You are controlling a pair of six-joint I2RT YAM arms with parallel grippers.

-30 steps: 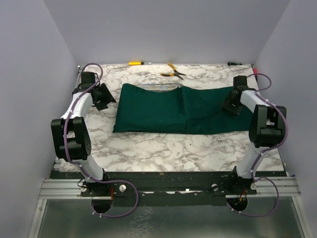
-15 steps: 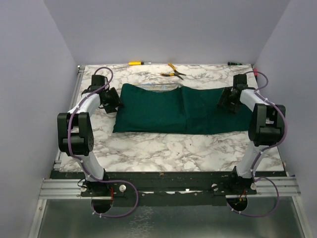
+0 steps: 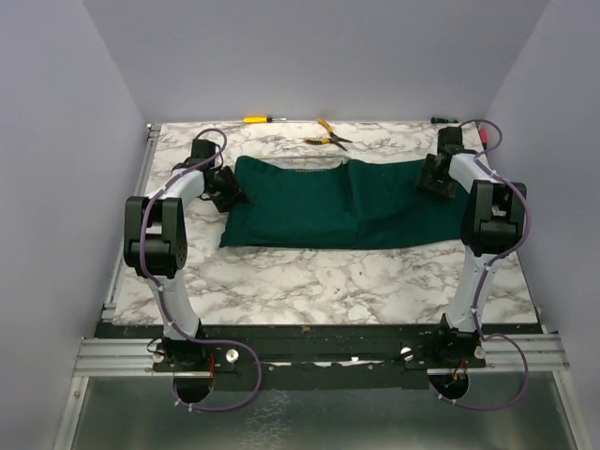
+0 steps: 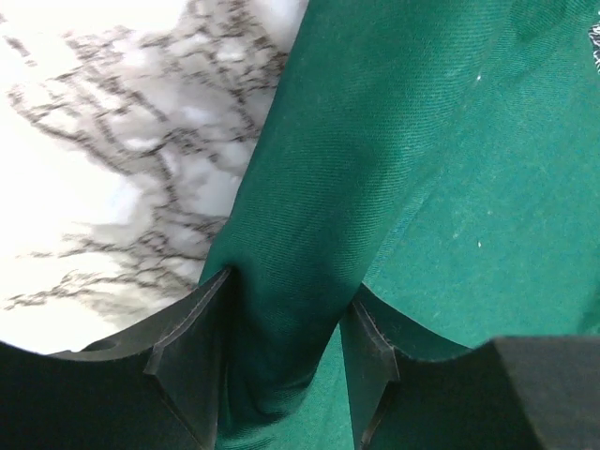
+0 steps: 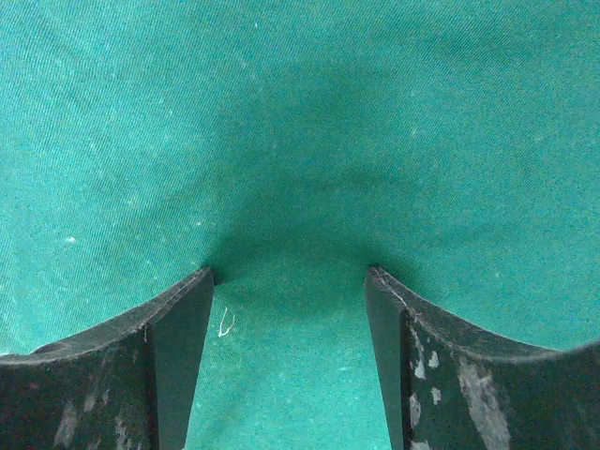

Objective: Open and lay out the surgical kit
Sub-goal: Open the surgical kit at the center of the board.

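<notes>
Surface (image 3: 309, 281): marbled top, and the whole job sits on its far half.

Cloth wrap (image 3: 309, 211): I see the dark green kit lying as one long band across the far middle, reaching from my left arm to my right. A seam or overlap runs down it just right of centre. It is partly opened, with its right part spread flat.

Wire-mesh tray (image 3: 314, 163): only a thin curved strip of mesh shows at the wrap's far edge, left of centre. The rest is under the cloth.

Left pincer (image 3: 225, 190): at the wrap's left edge. In the wrist view my fingers (image 4: 187, 366) stand either side of a raised fold that fills the gap and touches both. I cannot tell whether the fold is truly pinched.

Right pincer (image 3: 437, 178): on the wrap's right part, jaws spread wide. The fingertips (image 5: 178, 356) press down into flat cloth, which dimples between them, and nothing is caught.

Pliers (image 3: 328, 139): yellow-handled, just beyond the wrap's far edge, apart from it.

Screwdriver (image 3: 258, 119): yellow-handled, at the far edge of the surface, well clear.

Done, as I judge it: both arms are placed at the two ends of the wrap.

Left, as I judge it: baring the tray and setting out its contents.
</notes>
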